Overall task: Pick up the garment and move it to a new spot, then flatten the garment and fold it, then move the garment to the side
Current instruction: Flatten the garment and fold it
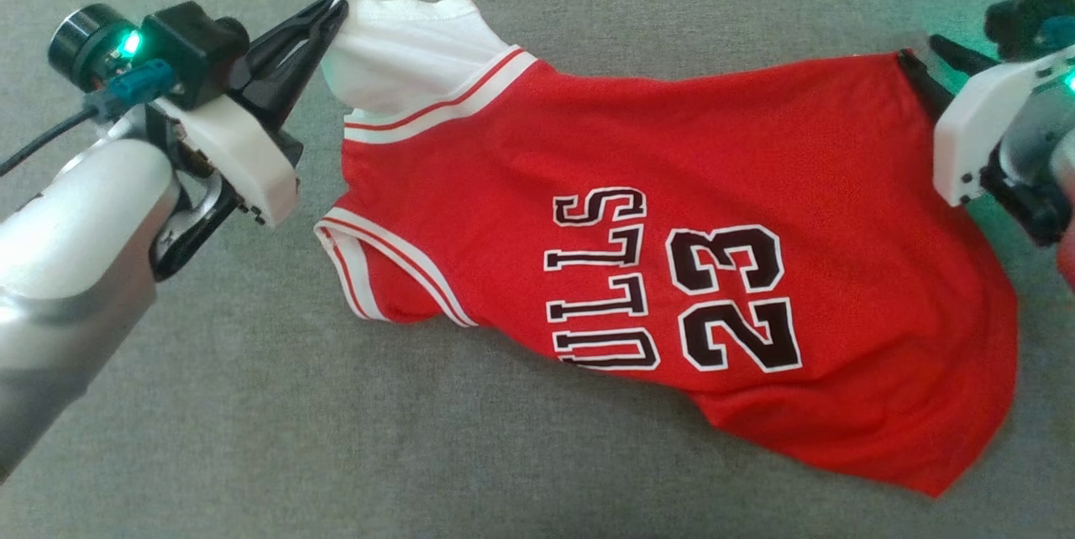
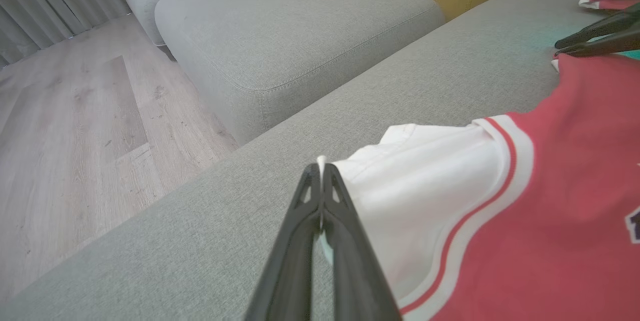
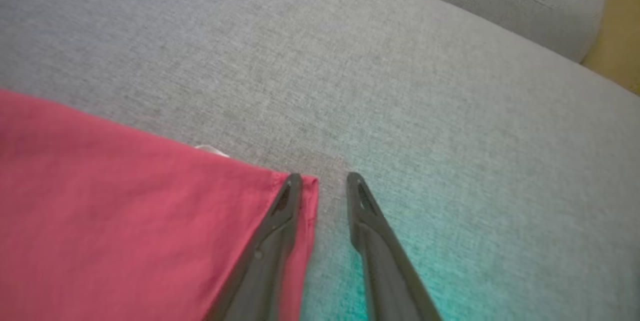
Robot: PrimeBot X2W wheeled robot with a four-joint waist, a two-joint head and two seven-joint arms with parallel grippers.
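Garment: red jersey, stretched on grey cushion, unfolded. My left gripper: clamped on white sleeve. My right gripper: jaws apart beside hem corner. Outstanding, I judge: flattening, folding, side move.

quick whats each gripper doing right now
Left gripper: closed, holding the jersey by its white sleeve.
Right gripper: open, fingers apart at the jersey's red corner, not clamped on it.
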